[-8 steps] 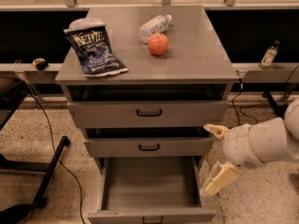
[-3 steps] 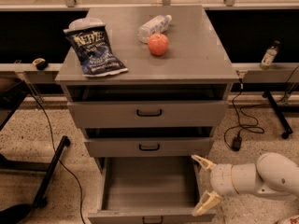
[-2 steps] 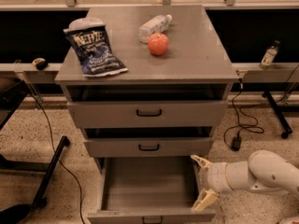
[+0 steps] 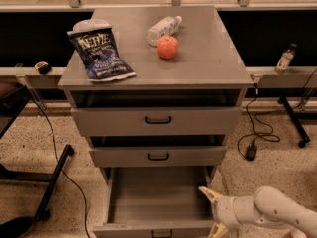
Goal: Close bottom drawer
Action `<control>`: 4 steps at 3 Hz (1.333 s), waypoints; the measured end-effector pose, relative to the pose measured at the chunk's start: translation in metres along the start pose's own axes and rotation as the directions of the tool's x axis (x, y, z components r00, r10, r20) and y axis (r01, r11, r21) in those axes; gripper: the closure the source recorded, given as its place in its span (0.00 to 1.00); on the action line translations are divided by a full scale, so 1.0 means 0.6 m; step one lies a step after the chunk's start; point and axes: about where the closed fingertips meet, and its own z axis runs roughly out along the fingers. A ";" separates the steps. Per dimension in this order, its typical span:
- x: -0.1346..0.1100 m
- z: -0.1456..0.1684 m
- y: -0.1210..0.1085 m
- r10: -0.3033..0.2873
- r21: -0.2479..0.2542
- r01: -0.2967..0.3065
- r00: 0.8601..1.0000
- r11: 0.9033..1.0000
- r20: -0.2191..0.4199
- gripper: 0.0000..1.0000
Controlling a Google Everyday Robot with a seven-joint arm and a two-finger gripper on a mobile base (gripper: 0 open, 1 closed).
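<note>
Seen from the camera view, high in front: a grey metal table [image 4: 208, 58] with three drawers stands on a speckled floor [image 4: 277, 167], its bottom drawer [image 4: 153, 197] pulled far out toward the camera, the plain grey box open to view and the small black handle at the lower edge of the frame. The robot's white arm reaches in from the lower right, and its pincer [image 4: 210, 211] sits at the drawer's front right corner, just beside the right side wall, its two cream fingers spread apart, one above the other; whether either finger touches the drawer cannot be told. Above, the middle drawer [image 4: 158, 156] and the top drawer [image 4: 158, 120] each show a dark gap over their fronts. On the table lie a dark blue chip bag [image 4: 100, 53] at left, a red apple [image 4: 168, 47] near the middle and a clear plastic bottle [image 4: 162, 29] on its side just behind the apple. A small bottle [image 4: 285, 59] stands on a ledge [image 4: 287, 78] at right, and a black cable [image 4: 255, 133] trails across the floor below it.
</note>
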 end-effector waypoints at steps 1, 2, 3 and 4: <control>0.044 0.035 0.017 0.000 0.001 0.000 0.989 1.000 0.148 0.00; 0.054 0.037 0.004 0.010 -0.003 -0.010 0.979 1.000 0.203 0.00; 0.098 0.062 0.017 0.019 0.011 -0.020 0.989 1.000 0.149 0.00; 0.151 0.107 0.060 0.052 0.017 -0.054 0.992 0.998 0.117 0.18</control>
